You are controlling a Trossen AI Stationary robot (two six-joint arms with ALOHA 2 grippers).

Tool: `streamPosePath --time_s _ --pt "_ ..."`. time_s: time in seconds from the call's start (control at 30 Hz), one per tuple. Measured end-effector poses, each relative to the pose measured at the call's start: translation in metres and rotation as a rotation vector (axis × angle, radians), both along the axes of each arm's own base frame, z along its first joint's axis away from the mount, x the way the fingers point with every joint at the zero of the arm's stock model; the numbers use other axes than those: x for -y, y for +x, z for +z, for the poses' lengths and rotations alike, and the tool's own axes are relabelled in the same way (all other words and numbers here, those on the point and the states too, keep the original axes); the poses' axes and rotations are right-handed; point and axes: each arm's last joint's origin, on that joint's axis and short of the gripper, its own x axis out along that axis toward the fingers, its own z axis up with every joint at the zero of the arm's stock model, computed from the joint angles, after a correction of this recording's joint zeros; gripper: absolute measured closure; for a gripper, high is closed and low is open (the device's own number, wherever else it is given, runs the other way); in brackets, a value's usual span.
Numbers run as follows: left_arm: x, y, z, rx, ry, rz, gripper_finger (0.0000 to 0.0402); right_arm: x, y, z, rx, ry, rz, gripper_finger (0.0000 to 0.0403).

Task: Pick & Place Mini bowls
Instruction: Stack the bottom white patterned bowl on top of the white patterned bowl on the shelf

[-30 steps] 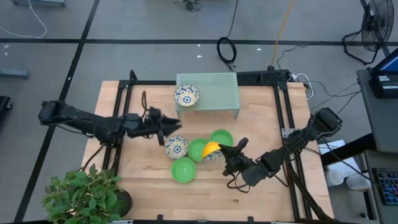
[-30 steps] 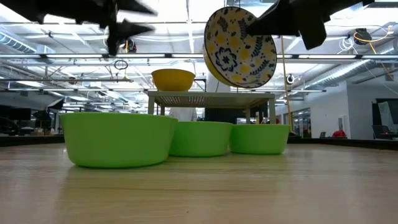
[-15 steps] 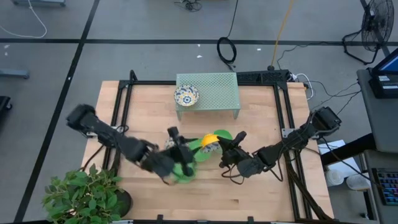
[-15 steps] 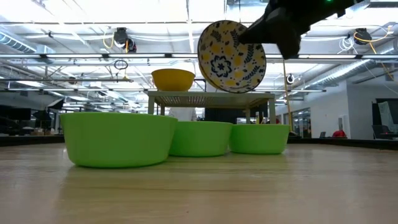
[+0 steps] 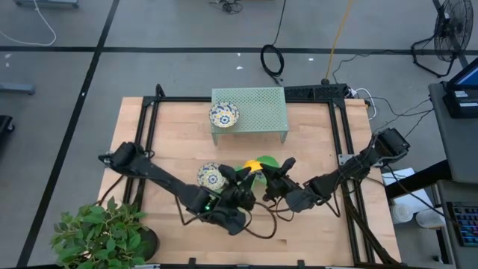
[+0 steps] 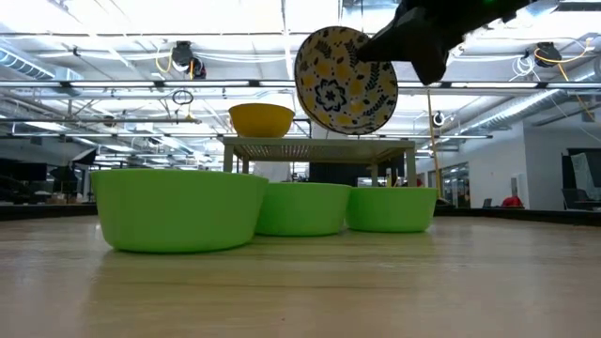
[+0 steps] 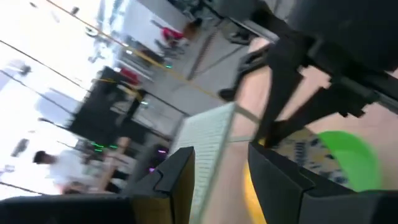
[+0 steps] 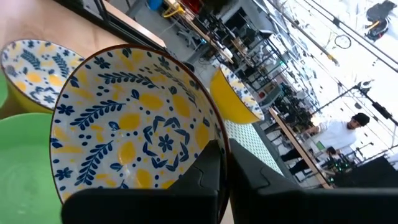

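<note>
A big open robotics lab: wooden bench on grey concrete, floor fan at two o'clock, ceiling trusses overhead.

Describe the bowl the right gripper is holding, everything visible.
The held bowl is small and round, glossy like glazed ceramic, white inside with blue leaves and yellow blobs around a central blue flower, with a dark rim. The right gripper is shut on its rim. It hangs tipped on edge above the green bowls, touching nothing else.
</note>
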Motion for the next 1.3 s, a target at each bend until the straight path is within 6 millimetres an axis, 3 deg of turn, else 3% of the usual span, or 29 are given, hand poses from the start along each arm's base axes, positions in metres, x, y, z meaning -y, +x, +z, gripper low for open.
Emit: streamPosePath --time_s 0.13,0.33,0.63,0.97,1.13,1.3 --pt "0.002 -0.003 0.001 0.089 -0.092 0.017 0.0247 0.0 0.0 0.002 -0.008 -0.037 -0.024 0.0402" --pt "0.022 -0.017 0.005 0.178 -0.147 0.004 0.0247 0.003 0.001 0.011 0.008 -0.083 -0.106 0.0402" --pt "0.032 -0.03 0.002 0.222 -0.099 0.059 0.0247 0.002 -0.001 0.046 0.13 -0.115 -0.106 0.0402" --pt "0.005 -0.019 0.0 0.287 -0.136 0.151 0.0247 -0.013 -0.011 0.057 0.194 -0.119 -0.021 0.0402" --pt "-0.01 -0.008 0.001 0.242 -0.123 0.162 0.0247 -0.016 -0.012 0.055 0.195 -0.11 0.0 0.0402" --pt "-0.011 0.0 0.006 0.136 -0.094 0.078 0.0247 -0.02 -0.01 0.046 0.146 -0.117 0.027 0.0403"
